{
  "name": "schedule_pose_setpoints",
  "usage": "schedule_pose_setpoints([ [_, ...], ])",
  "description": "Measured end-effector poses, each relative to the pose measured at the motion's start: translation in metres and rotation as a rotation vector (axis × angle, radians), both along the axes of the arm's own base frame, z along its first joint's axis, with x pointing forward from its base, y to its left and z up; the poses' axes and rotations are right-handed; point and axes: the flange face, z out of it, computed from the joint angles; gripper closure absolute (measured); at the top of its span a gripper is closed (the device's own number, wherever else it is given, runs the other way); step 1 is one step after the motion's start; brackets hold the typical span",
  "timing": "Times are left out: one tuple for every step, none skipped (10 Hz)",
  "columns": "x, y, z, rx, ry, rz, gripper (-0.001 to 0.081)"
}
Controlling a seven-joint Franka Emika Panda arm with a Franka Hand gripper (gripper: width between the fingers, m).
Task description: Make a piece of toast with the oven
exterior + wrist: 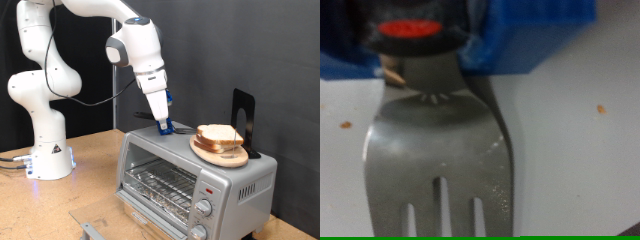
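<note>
**Gripper lowered onto oven top, fork in wrist view**

Gripper [163,124] position: in the exterior view we find it at the end of the white Franka arm [60,75], pointing down onto the top of the oven [195,175], near that top's rear edge toward the exterior view's left. A blue part sits at the fingertips where they meet the oven roof.

Wrist view: we see a metal fork [440,160] filling most of the picture, tines pointing toward the bottom of the picture, lying on a pale grey surface with a few crumbs [601,109]. The fork's red-and-black handle runs up between the blue fingertips [535,40] close to the camera. We cannot tell from either view whether the fingers are spread or closed, nor whether they clamp the fork.

Piece of toast [221,137]: it lies on a round wooden plate [222,154] on the oven top, toward the exterior view's right of the gripper and apart from it. A black upright stand [243,120] rises just behind the plate.

Oven: the silver toaster oven stands on the wooden table [95,175]. Its door is folded down open, showing the wire rack [160,185] inside; two round knobs [203,208] sit at the front's right.
</note>
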Motion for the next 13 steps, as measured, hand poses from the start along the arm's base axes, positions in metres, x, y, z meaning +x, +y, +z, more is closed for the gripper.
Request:
schedule_pose_setpoints([
  [-0.0008, 0.0021, -0.0007, 0.002, 0.002, 0.001, -0.0002],
  [-0.0016, 0.0038, -0.0018, 0.003, 0.006, 0.001, -0.0002],
  [-0.0023, 0.0054, -0.0035, 0.003, 0.01, 0.0, -0.0002],
  [-0.0028, 0.0069, -0.0055, 0.006, 0.016, -0.002, -0.0002],
  [-0.003, 0.0077, -0.0075, 0.006, 0.02, -0.006, -0.0002],
  [-0.003, 0.008, -0.0087, 0.007, 0.026, -0.018, -0.0002],
  [-0.0028, 0.008, -0.009, 0.008, 0.029, -0.031, -0.0002],
  [-0.0023, 0.0079, -0.0089, 0.01, 0.028, -0.039, 0.0131],
  [-0.0018, 0.0078, -0.0088, 0.012, 0.025, -0.046, 0.0306],
  [-0.0016, 0.0076, -0.0092, 0.014, 0.029, -0.055, 0.0306],
  [-0.0015, 0.0076, -0.0097, 0.014, 0.031, -0.061, 0.034],
  [-0.0014, 0.0074, -0.0099, 0.015, 0.032, -0.063, 0.034],
  [-0.0013, 0.0073, -0.0098, 0.018, 0.033, -0.067, 0.034],
])
